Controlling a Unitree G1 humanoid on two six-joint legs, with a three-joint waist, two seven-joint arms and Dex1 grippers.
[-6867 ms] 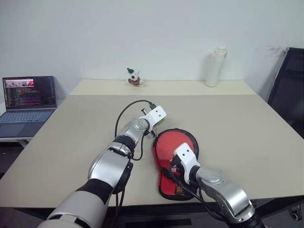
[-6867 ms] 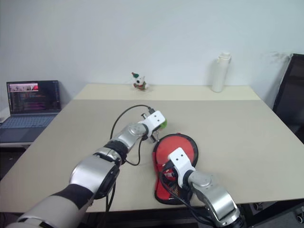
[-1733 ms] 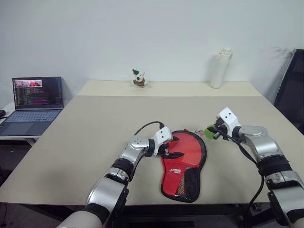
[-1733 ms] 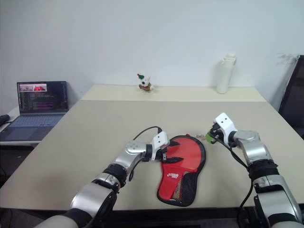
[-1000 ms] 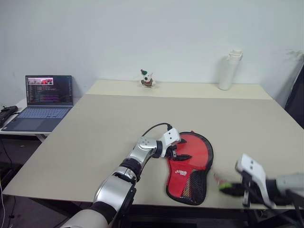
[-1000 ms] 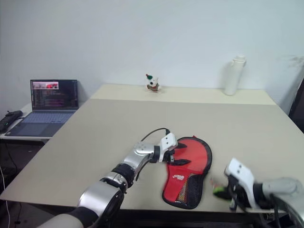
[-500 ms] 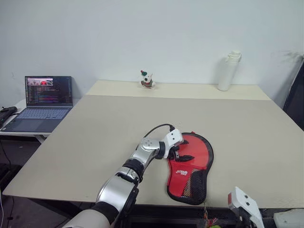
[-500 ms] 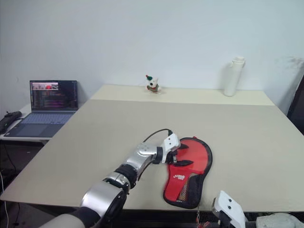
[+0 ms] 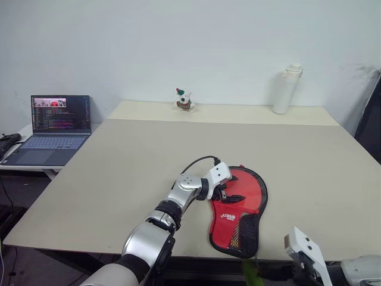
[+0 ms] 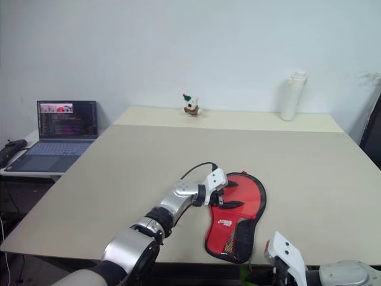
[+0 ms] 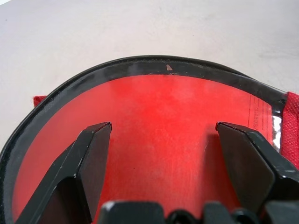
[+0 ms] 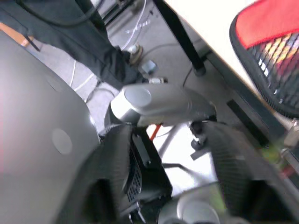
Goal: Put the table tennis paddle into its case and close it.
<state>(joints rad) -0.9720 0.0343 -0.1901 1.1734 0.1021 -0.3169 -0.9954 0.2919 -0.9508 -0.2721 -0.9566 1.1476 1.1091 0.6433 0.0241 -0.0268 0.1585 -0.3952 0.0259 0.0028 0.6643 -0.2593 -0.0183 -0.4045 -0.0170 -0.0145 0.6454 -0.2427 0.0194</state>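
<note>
Even soft room light; rt wrist view motion-blurred.

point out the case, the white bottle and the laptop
case (image 9: 243, 190): left eye view, on its red face.
white bottle (image 9: 286, 90): left eye view, mid body.
laptop (image 9: 59, 111): left eye view, on its lit screen.

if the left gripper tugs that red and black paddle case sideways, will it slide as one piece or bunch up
The red fabric paddle-shaped case with black trim and mesh pocket lies flat, its narrow mesh end overhanging the beige table's near edge; probably it would slide. Soft fabric might wrinkle, though a rigid paddle inside should limit that. The left gripper stands open over its round end.
</note>
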